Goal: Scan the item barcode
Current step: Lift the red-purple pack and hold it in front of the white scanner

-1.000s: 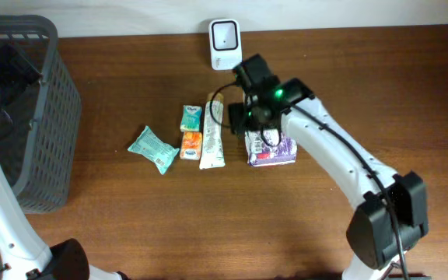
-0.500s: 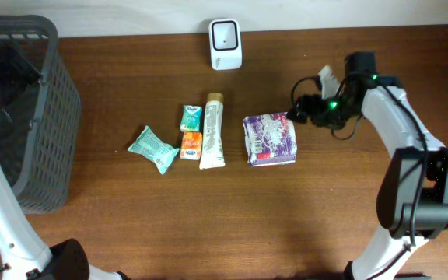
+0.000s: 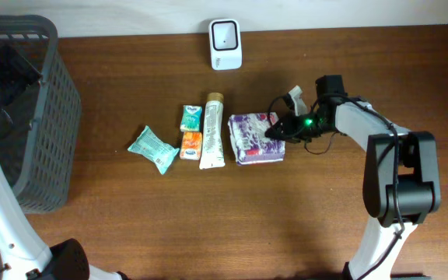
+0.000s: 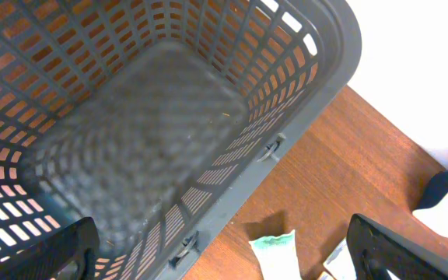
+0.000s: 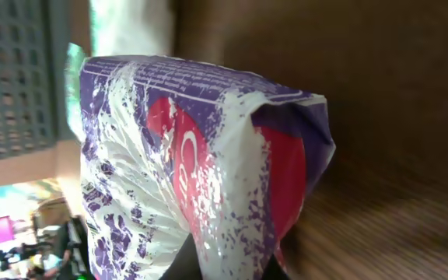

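Note:
The item nearest my right gripper is a purple-and-white packet (image 3: 253, 139) with a red patch, lying flat right of the middle of the table. My right gripper (image 3: 278, 131) is at the packet's right edge, low over the table, shut on a fold of its wrapper. In the right wrist view the packet (image 5: 201, 171) fills the middle and lower left of the frame, and its wrapper runs down between the dark fingertips (image 5: 189, 268). The white barcode scanner (image 3: 225, 34) stands at the back edge. My left gripper (image 4: 228, 260) hangs open over the grey basket (image 4: 169, 132), holding nothing.
A white tube (image 3: 212, 132), a small green pack (image 3: 190, 117), an orange pack (image 3: 190, 145) and a teal pouch (image 3: 152, 148) lie left of the packet. The grey basket (image 3: 41, 117) stands at the table's left edge.
My right arm left the packet, swung out to the right, then came back to its right edge and shut on it. The packet has slid a little to the left.

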